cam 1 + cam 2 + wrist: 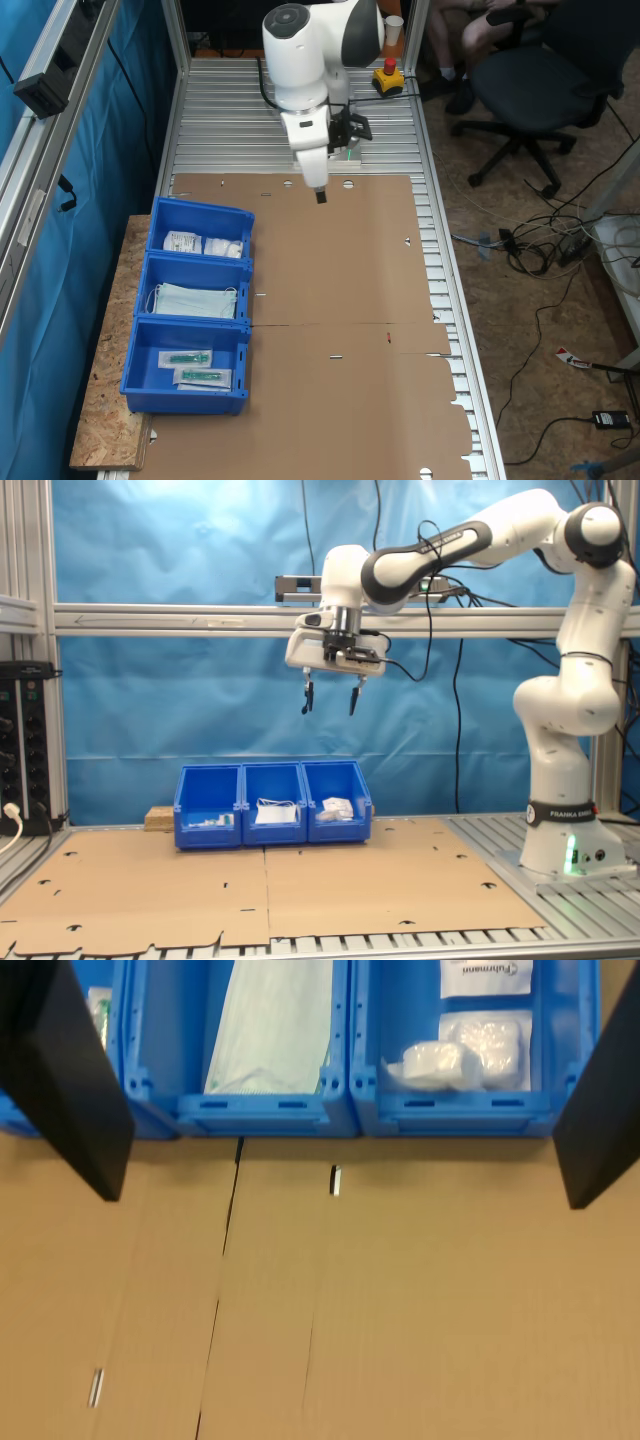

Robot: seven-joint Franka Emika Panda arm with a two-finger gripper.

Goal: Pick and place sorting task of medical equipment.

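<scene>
Three blue bins (190,320) sit in a row at about nine o'clock on the cardboard-covered worktop (330,300) in the first exterior view. The bin farthest up the picture holds the white sachet (182,241) with a white wrapped pad (224,247) just beside it. The middle bin holds pale blue face masks (195,300), and the nearest bin holds clear packets with green parts (195,368). The gripper (321,197) hangs at about twelve o'clock over the bare cardboard, well apart from the bins; its fingers cannot be told apart from this angle. An office chair (545,85) and a seated person's legs (470,40) show at about one o'clock.

In the second exterior view the arm (560,680) reaches across from three o'clock, and the gripper (329,697) is held high above the bins (272,805), its two fingers (307,696) pointing down, spread apart with nothing between them. The white sachet (336,807) lies in the bin nearest the arm's base.

In the wrist view the dark fingers (70,1080) stand wide apart over the cardboard (400,1310), empty. Beyond them the bins' front walls (265,1110) line up; one bin holds the white sachet (486,977) behind the wrapped pad (465,1050), and the neighbouring bin holds the face masks (270,1030).
</scene>
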